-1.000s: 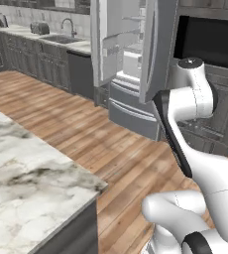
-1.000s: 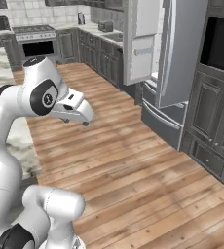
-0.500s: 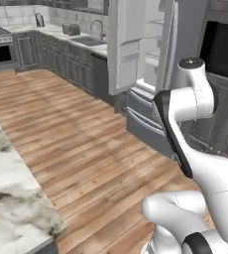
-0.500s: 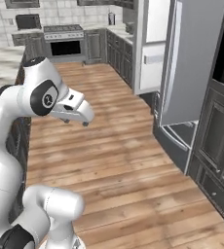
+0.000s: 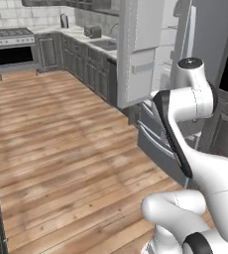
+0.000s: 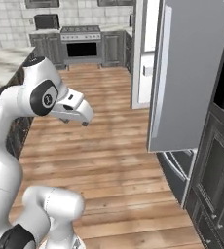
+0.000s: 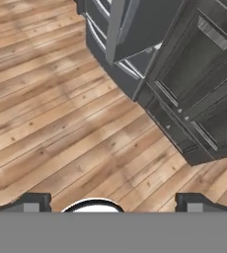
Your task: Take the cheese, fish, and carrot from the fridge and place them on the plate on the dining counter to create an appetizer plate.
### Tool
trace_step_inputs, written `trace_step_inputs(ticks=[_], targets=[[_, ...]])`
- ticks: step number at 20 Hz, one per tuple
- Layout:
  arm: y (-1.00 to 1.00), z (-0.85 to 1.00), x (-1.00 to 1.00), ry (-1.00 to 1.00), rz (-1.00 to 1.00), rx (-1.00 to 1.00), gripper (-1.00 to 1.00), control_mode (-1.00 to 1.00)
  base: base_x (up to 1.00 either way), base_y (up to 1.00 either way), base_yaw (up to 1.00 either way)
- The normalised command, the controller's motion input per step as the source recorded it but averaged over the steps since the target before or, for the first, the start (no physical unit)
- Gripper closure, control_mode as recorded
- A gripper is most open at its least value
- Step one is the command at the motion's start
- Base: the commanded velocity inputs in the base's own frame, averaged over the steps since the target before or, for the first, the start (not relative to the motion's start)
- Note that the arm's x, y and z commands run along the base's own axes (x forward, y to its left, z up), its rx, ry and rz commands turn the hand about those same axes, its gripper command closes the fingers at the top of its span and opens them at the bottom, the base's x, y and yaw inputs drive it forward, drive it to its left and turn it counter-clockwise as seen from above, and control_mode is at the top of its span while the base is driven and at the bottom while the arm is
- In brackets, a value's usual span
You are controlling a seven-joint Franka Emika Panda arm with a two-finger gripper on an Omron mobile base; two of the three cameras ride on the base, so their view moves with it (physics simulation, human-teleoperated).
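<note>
The fridge (image 5: 150, 54) stands ahead with both doors swung out. Its big grey right door (image 6: 192, 73) is close on the right, and its lower drawers (image 7: 110, 39) show in the hand view. My gripper (image 6: 75, 121) hangs open and empty over the wooden floor, well short of the fridge; its fingertips (image 7: 32, 202) stand wide apart. A strip of the marble dining counter (image 6: 4, 63) runs at the left edge. The cheese, fish, carrot and plate are out of view.
A dark built-in oven cabinet (image 6: 216, 160) sits right of the fridge. A stove (image 6: 82, 44) and grey cabinets (image 5: 91, 69) line the back wall. Wooden floor (image 5: 61, 139) stretches between the counter and the fridge.
Both base views have swung round: the fridge has come nearer and further right, and the marble counter has slid off to the left. The arm holds its pose, gripper still open.
</note>
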Motion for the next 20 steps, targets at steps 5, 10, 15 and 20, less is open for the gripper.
trace_step_inputs(ticks=[5, 10, 15, 20], targets=[[0.0, 0.0, 0.0, 0.0, 0.0, 0.0, -1.0, 1.0, 1.0, -0.17, 0.05], [0.0, 0.0, 0.0, 0.0, 0.0, 0.0, -1.0, 1.0, 1.0, 0.0, -0.07], [0.0, 0.0, 0.0, 0.0, 0.0, 0.0, -1.0, 1.0, 1.0, 0.0, -0.31], [0.0, 0.0, 0.0, 0.0, 0.0, 0.0, -1.0, 1.0, 1.0, 0.04, -0.48]])
